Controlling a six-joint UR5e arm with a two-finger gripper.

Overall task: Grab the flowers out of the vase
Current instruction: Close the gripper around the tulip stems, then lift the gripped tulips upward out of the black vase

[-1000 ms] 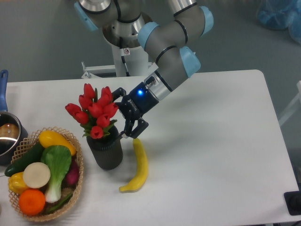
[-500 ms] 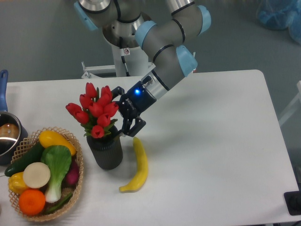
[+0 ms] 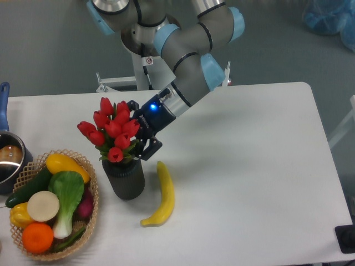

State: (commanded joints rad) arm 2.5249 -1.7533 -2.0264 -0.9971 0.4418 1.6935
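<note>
Bright even overhead light; soft shadows; slight blur, no glare.

Looks like a robotics lab staged with household props, not a real home or kitchen. Reaching in over the back of a plain white table: an industrial arm with grey links and light blue joint caps, its base out of view. Underneath, bare grey-green floor, no furniture or cabinets. Laid out like test objects: a woven basket of plastic-looking vegetables and fruit, a loose banana, a pot with a blue handle at the left edge. Top right corner: a bundle in blue plastic on the floor.
</note>
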